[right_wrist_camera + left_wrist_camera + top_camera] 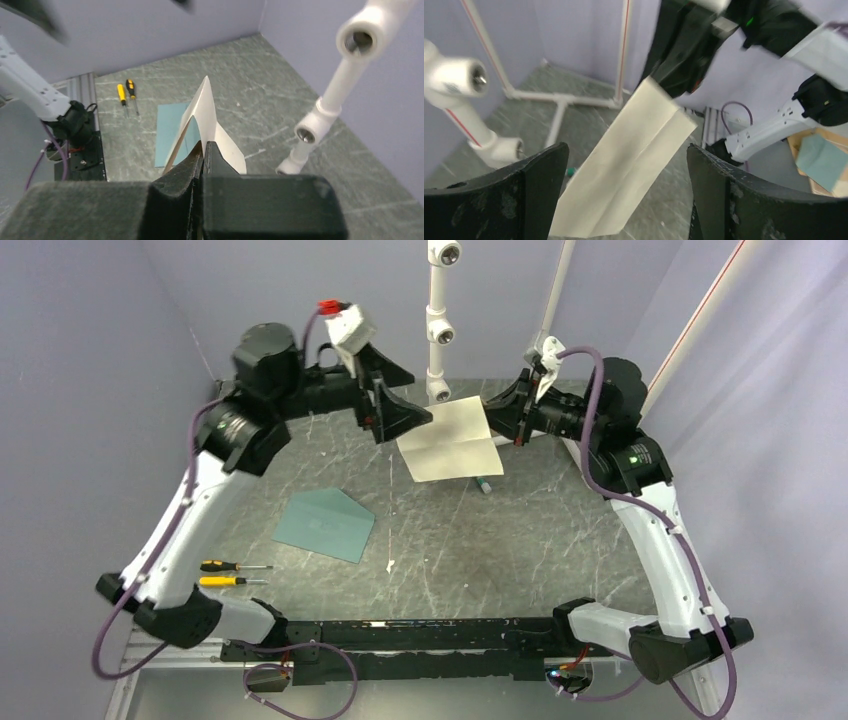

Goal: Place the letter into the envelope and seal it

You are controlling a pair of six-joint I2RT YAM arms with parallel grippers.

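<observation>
The letter hangs in the air over the back middle of the table, cream, folded along a crease, its plain side showing. My right gripper is shut on its right edge; in the right wrist view the fingers pinch the sheet, which stands up from them. My left gripper is open at the letter's left edge. In the left wrist view the letter passes between the wide-apart jaws without touching them. The teal envelope lies flat on the table to the left, flap open; it also shows below the letter.
Two screwdrivers lie near the left front edge of the table. A white pipe stand rises at the back middle, close behind the letter. A small green-capped object lies under the letter's right corner. Purple walls enclose the table.
</observation>
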